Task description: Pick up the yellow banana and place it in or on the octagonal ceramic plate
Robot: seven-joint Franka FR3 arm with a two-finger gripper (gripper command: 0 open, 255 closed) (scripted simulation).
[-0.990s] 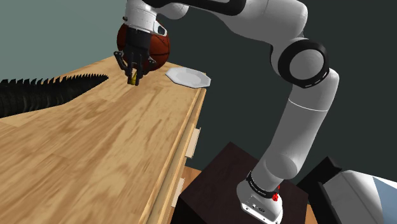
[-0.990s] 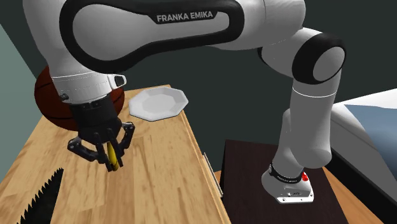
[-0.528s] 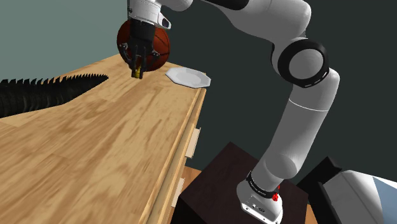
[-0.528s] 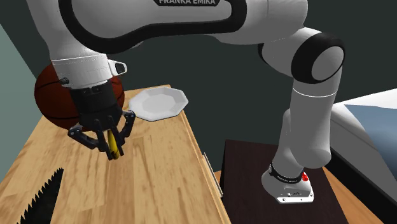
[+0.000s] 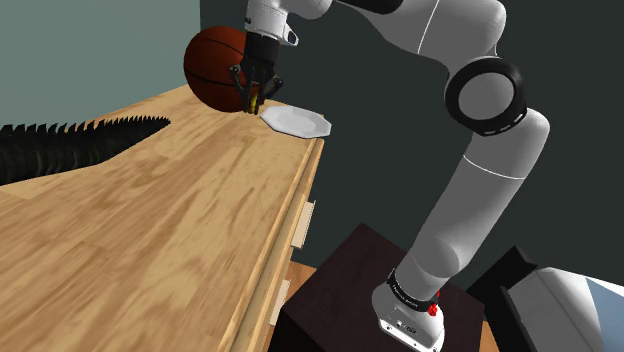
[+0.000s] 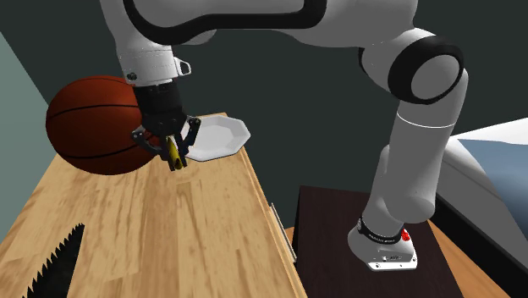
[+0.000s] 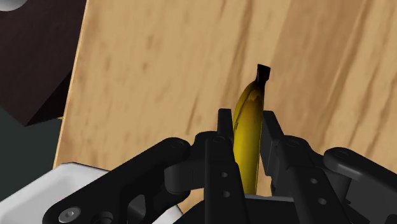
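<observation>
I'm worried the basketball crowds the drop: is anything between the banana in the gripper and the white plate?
Nothing visible blocks it. The gripper holds the banana close to the rim of the plate. The basketball sits on the gripper's other side, toward the shoulder view's left, away from the plate.

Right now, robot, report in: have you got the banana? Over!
Gripper shut on banana. Banana beside the plate, not on it yet. Basketball close beside the gripper.
</observation>
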